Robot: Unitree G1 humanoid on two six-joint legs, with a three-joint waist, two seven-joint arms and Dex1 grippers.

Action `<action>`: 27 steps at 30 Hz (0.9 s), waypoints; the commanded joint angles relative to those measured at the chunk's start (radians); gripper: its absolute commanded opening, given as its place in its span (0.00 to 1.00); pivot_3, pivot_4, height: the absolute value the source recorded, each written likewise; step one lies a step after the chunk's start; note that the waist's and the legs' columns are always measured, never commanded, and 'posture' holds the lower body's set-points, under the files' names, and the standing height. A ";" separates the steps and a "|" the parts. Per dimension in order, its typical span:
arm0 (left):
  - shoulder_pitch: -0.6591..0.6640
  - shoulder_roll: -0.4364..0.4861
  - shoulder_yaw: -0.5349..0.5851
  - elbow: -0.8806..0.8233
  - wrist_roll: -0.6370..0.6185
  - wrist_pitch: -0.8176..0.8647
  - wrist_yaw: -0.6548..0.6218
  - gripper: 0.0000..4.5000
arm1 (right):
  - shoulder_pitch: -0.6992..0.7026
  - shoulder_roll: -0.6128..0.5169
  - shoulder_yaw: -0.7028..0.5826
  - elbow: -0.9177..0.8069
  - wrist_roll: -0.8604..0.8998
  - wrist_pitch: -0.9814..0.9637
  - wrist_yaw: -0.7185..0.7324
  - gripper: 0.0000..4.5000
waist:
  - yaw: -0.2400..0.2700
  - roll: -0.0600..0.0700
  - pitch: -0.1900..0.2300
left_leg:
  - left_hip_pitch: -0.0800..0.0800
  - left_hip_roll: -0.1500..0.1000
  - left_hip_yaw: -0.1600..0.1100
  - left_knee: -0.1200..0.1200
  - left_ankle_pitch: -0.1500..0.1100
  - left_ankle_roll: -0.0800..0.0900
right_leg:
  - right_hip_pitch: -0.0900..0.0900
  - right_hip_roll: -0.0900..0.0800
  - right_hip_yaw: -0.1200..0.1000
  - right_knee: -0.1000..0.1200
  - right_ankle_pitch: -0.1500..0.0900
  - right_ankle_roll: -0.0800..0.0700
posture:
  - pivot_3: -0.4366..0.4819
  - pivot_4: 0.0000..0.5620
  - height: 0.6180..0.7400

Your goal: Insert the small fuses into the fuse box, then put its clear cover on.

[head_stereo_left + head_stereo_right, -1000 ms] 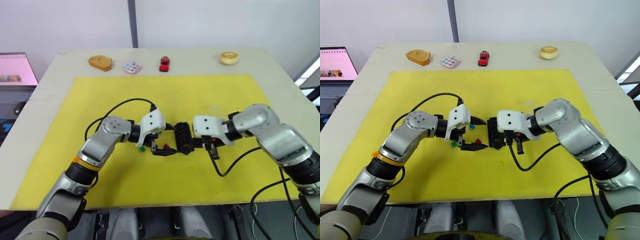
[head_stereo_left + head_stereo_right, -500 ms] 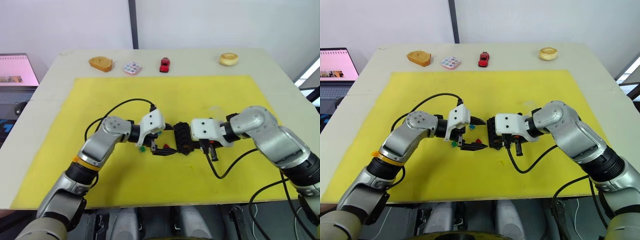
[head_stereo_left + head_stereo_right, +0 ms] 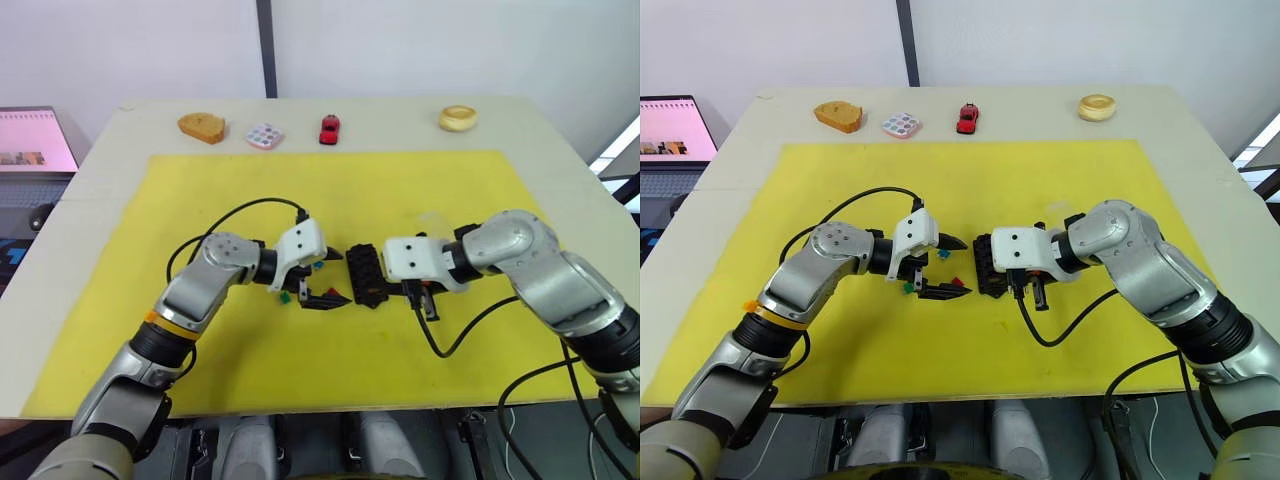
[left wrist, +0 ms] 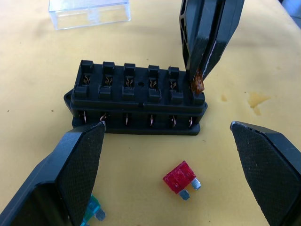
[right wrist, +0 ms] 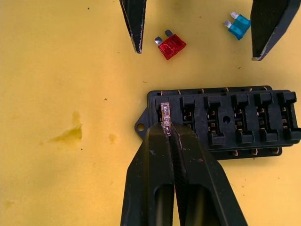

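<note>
Loose by box (image 4: 136, 103): 1 red fuse (image 4: 179, 177), 1 teal (image 5: 236, 25).

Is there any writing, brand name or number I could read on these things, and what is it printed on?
None can be read.
The laptop screen beside the table shows a pink page whose content is too small to read.
The fuse box, the red fuse, the teal fuse and the clear cover carry no visible marking.
The amber fuse in the right gripper shows no legible number.

pale table (image 3: 90, 215), yellow mat (image 3: 400, 190) on it
</note>
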 commanded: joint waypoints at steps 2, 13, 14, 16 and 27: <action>-0.022 -0.004 0.007 0.000 0.004 -0.016 -0.006 1.00 | 0.003 -0.019 -0.034 -0.018 -0.010 0.006 -0.004 0.07 | 0.000 0.000 0.000 | 0.000 0.000 0.000 0.000 0.000 0.000 | 0.000 0.000 0.000 0.000 0.000 0.000 | 0.48 0.27 1.00; -0.019 -0.001 0.010 -0.005 0.005 -0.016 -0.007 1.00 | -0.008 -0.021 -0.117 -0.045 0.074 0.083 0.011 0.54 | 0.001 0.000 0.000 | 0.000 0.000 0.000 0.000 -0.002 0.003 | 0.000 -0.001 0.000 0.000 0.000 0.000 | 0.48 0.27 1.00; -0.018 0.000 0.011 -0.006 0.005 -0.015 -0.006 1.00 | -0.007 -0.023 -0.127 -0.049 0.085 0.089 0.013 0.54 | 0.001 0.000 0.000 | 0.000 0.000 0.000 0.000 -0.002 0.003 | 0.000 -0.001 0.000 0.000 0.000 0.000 | 0.48 0.27 1.00; -0.019 0.000 0.011 -0.005 0.004 -0.015 -0.006 1.00 | -0.007 -0.023 -0.141 -0.053 0.104 0.102 0.014 0.54 | 0.001 0.000 0.000 | 0.000 0.000 0.000 0.000 -0.002 0.003 | 0.000 -0.001 0.000 0.000 0.000 0.000 | 0.48 0.27 1.00; -0.033 -0.004 0.013 0.019 0.010 -0.024 -0.005 1.00 | 0.013 0.035 -0.170 -0.014 0.161 0.100 -0.038 0.01 | 0.002 0.000 0.000 | 0.000 0.000 0.000 0.000 -0.002 0.004 | 0.000 -0.001 0.000 0.000 0.000 0.000 | 0.48 0.27 1.00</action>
